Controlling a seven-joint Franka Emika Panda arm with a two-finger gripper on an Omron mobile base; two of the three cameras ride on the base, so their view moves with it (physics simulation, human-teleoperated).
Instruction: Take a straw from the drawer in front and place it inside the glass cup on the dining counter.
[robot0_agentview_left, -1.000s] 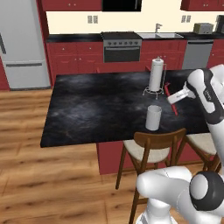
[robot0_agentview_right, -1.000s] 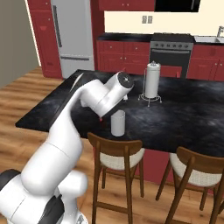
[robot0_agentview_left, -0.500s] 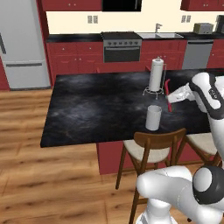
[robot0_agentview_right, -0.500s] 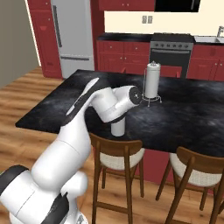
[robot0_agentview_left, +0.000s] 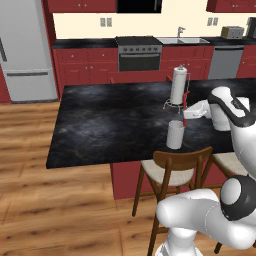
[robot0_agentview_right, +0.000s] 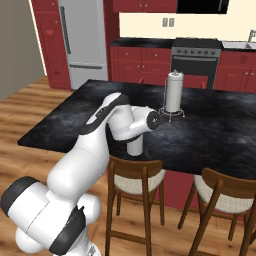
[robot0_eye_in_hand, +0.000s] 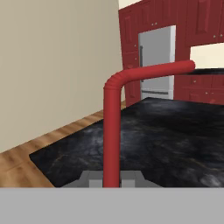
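Note:
The glass cup (robot0_agentview_left: 175, 135) stands on the dining counter (robot0_agentview_left: 110, 120) near its front edge, just behind the chairs. My gripper (robot0_agentview_left: 185, 114) is shut on the dark red straw (robot0_agentview_left: 186, 102), which hangs almost upright by the cup's right rim. Whether its lower end is inside the cup I cannot tell. In the hand view the straw (robot0_eye_in_hand: 111, 131) rises from between the fingertips (robot0_eye_in_hand: 92, 178) and bends to the right at the top. From the right base view the arm hides part of the cup (robot0_agentview_right: 134, 146). The drawer is out of view.
A tall white paper-towel roll (robot0_agentview_left: 179, 85) on a wire stand rises just behind the cup. Two wooden chairs (robot0_agentview_left: 172, 167) are pushed up to the counter's front edge. The stove, sink and fridge (robot0_agentview_left: 27, 55) line the back wall.
The gripper has carried the straw to the left, up to the cup, and the straw has turned from tilted to nearly upright. The cup and the towel roll have stayed put.

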